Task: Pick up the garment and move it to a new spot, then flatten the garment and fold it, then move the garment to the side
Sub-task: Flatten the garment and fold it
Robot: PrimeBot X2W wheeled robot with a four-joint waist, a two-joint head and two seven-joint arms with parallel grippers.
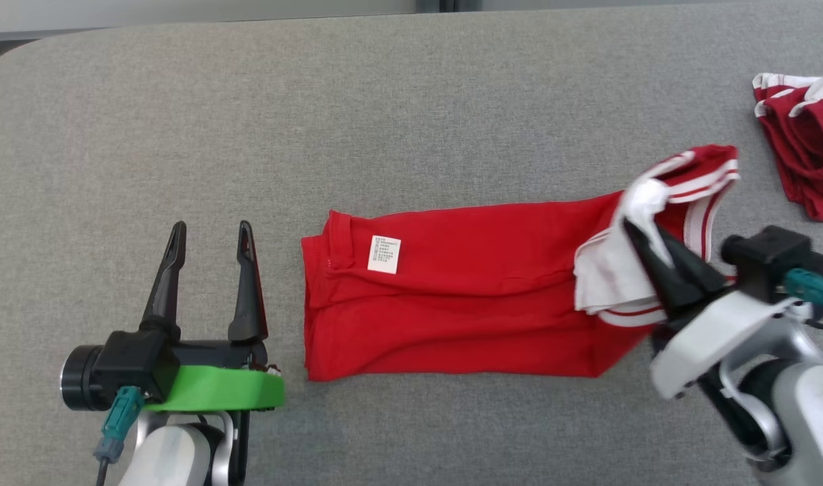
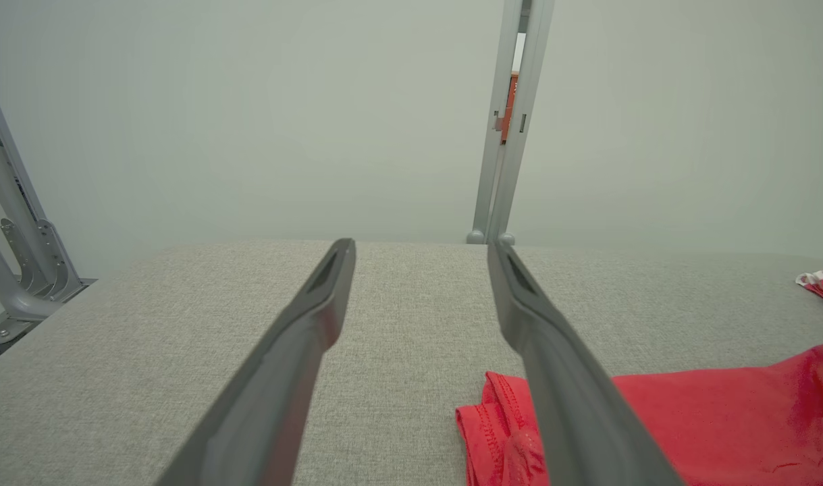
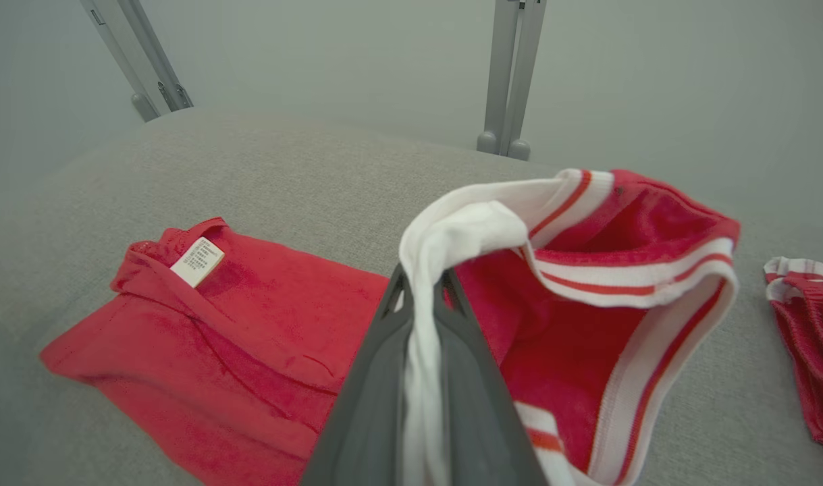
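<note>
Head view, and the red garment (image 1: 465,297) lies across the middle of the grey table (image 1: 384,101), its white label (image 1: 384,254) facing up near the left end. At the right of frame the right gripper (image 1: 637,233) is pinched tight on the white-striped trim, that end raised off the table. Lower left, the left gripper (image 1: 210,233) stands wide open and empty, just beside the garment's left edge. A second red piece (image 1: 806,148) sits apart, upper right.
</note>
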